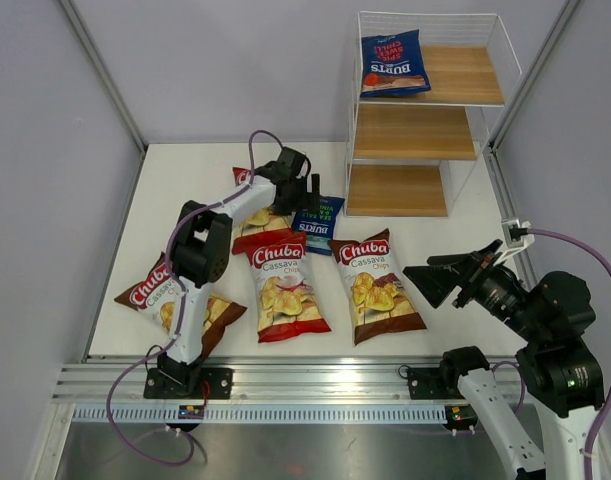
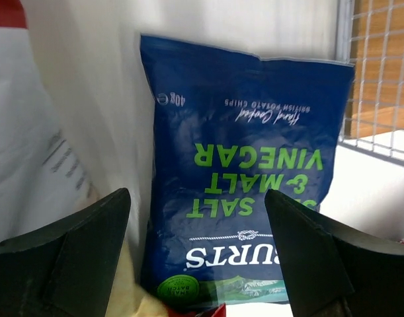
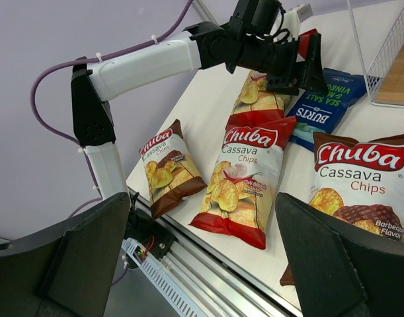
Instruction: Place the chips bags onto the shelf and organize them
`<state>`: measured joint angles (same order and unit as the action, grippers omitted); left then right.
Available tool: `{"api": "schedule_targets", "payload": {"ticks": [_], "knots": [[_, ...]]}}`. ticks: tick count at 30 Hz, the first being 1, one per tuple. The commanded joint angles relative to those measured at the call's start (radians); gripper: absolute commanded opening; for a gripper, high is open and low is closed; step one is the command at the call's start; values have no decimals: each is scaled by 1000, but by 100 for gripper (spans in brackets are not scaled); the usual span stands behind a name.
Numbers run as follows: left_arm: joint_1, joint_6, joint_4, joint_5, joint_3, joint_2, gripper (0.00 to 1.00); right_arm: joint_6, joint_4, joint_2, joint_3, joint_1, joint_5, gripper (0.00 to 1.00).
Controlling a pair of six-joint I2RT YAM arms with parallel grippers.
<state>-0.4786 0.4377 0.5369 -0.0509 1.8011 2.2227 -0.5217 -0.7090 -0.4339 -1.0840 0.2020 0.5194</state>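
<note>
Top external view: left gripper (image 1: 307, 190) hovers over blue Burts bag (image 1: 318, 215) near far edge of table (image 1: 185, 180), just left of shelf (image 1: 470, 75). Jaws spread wide either side of bag, not gripping. Second blue bag (image 1: 393, 63) lies on shelf's top tier, left side. Red-and-white bag (image 1: 285, 285) and brown bag (image 1: 375, 285) lie mid-table. Another brown bag (image 1: 175, 300) lies at near-left corner. Right gripper (image 1: 425, 283) spread wide, empty, by right edge.

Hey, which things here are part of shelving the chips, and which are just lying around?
Job: shelf; shelved Burts bag; Burts vinegar bag; two red Chuba bags; two brown Chuba bags.
Just there: purple cable; metal rail.
</note>
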Motion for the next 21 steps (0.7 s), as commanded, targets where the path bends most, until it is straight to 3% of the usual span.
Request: {"api": "schedule_targets", "payload": {"ticks": [1, 7, 12, 21], "knots": [[-3, 9, -54, -52, -40, -9, 85, 8, 13, -6, 4, -1, 44, 99], [0, 7, -101, -107, -103, 3, 75, -8, 32, -8, 25, -3, 57, 99], [0, 38, -158, -130, -158, -15, 48, -11, 39, -17, 26, -3, 68, 99], [-18, 157, -294, -115, -288, -219, 21, -31, 74, -14, 88, -1, 73, 99]]}}
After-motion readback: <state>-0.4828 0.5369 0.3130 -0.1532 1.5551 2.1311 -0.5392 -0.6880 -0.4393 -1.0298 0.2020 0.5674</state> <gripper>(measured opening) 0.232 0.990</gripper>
